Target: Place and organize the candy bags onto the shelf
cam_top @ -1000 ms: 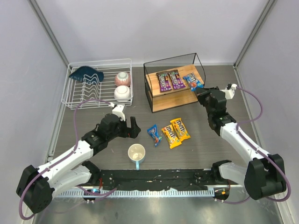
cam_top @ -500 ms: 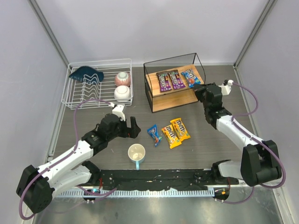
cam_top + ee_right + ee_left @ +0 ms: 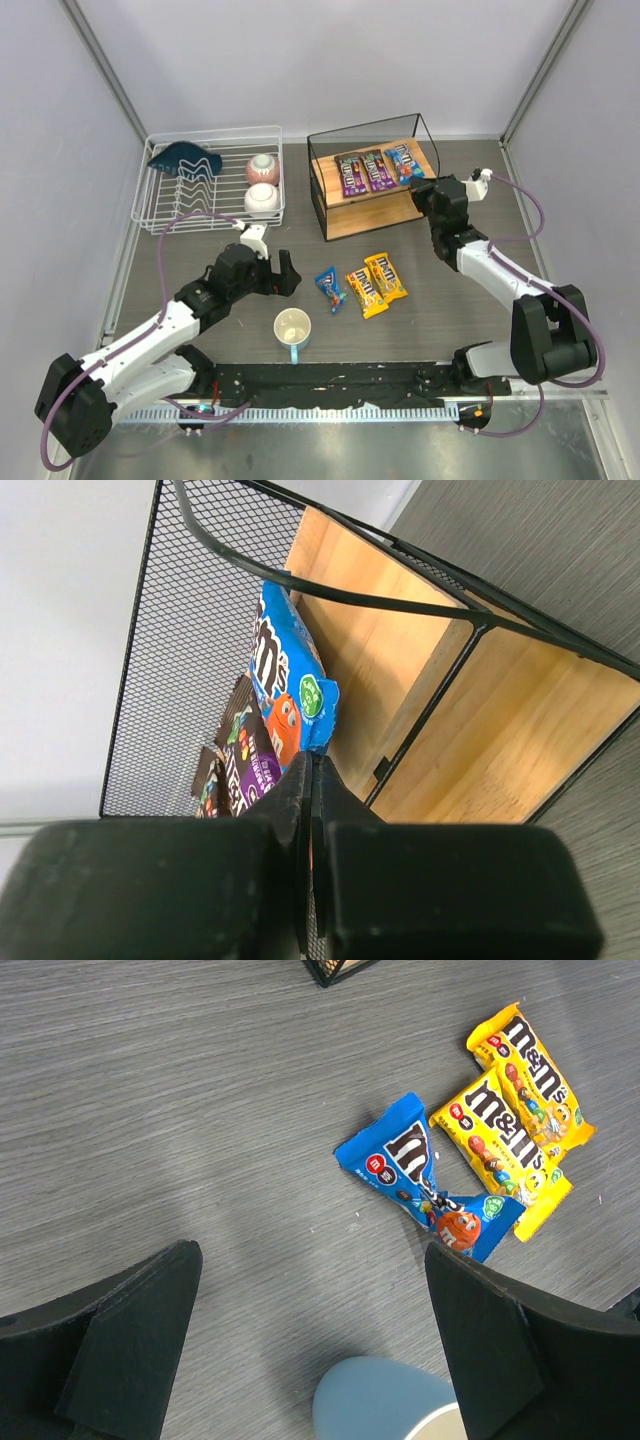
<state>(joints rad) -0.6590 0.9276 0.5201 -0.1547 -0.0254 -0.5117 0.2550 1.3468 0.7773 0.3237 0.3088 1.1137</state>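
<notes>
Table [image 3: 430, 320], grey, carrying all that follows. White wire dish rack [image 3: 150, 215], far left: holds a dark blue item [image 3: 185, 157] and two small bowls [image 3: 262, 167], no candy. Shelf [image 3: 372, 215], two wooden boards in a black frame, far centre: the upper board holds two purple bags [image 3: 350, 172] side by side and one blue bag [image 3: 285, 675] at their right; the lower board shows bare. Left gripper [image 3: 283, 272]: jaws spread wide, hovering above the table and holding nothing. Right gripper [image 3: 312, 775]: jaws pressed together, with the tips at the near corner of the shelved blue bag; whether a sliver of wrapper is pinched cannot be told. Mug [image 3: 292, 328], upright on the table near the arm bases, apparently empty. Second blue bag [image 3: 425, 1185], loose on the table, twisted at its middle. Two yellow bags [image 3: 500, 1155], overlapping, just right of it. Handling, by judgement: the packets are light, limp and slick, with lumpy contents that shift; best taken by a crimped end seam or across the narrow width.
</notes>
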